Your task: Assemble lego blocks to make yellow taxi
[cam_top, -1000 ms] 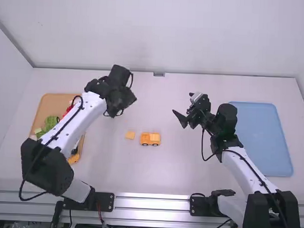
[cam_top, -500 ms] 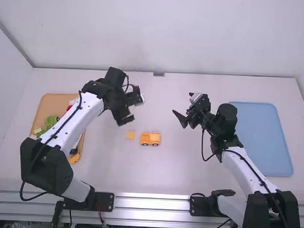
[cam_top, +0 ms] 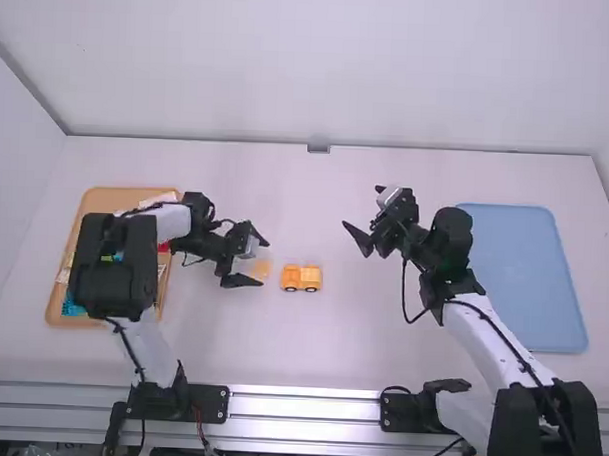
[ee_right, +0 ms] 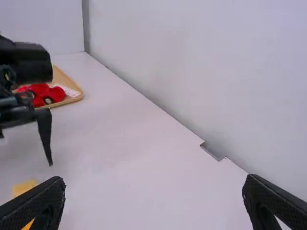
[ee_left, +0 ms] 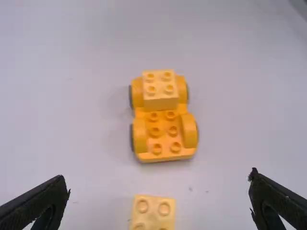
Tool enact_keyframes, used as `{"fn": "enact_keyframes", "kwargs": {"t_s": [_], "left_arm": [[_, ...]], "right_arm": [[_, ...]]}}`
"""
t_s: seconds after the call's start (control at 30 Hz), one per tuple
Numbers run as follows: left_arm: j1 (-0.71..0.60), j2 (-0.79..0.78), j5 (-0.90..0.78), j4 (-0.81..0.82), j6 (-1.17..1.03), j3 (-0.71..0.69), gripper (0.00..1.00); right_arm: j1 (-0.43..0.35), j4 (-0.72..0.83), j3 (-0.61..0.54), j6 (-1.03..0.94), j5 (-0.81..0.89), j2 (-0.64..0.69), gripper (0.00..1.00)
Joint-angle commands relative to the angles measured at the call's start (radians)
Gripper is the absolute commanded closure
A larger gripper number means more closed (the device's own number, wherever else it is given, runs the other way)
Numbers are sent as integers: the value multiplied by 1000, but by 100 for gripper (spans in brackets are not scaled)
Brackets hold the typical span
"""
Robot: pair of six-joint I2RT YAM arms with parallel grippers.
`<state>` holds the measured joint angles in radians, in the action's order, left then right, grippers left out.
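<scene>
The left end effector (cam_top: 261, 264), fingers spread, is at the small block (ee_left: 153, 213) — near the wheeled car (ee_left: 163, 115). The right end effector (cam_top: 363, 218) gapes too.

Left arm (cam_top: 114, 268) bent, right arm (cam_top: 486, 339) angled inward; both jaws spread wide.

Studded orange-yellow wheeled lego base (ee_left: 164, 134) upright, lighter yellow block (ee_left: 160, 91) atop one end, loose yellow block (ee_left: 152, 211) near.
</scene>
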<state>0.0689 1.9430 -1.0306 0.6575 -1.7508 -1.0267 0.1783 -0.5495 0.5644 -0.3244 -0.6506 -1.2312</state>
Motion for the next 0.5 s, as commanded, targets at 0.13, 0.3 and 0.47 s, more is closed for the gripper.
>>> {"fn": "enact_keyframes", "kwargs": {"t_s": [0.13,0.3,0.47], "left_arm": [[41,156,-90,-40,-105,-2,9],[42,197,-44,-72,-105,-1,26],[49,199,35,-76,-101,0,43]], "right_arm": [[58,-5,-3,-46,50,-5,1],[74,3,-3,-47,74,-5,2],[60,8,-3,-46,71,-5,1]]}}
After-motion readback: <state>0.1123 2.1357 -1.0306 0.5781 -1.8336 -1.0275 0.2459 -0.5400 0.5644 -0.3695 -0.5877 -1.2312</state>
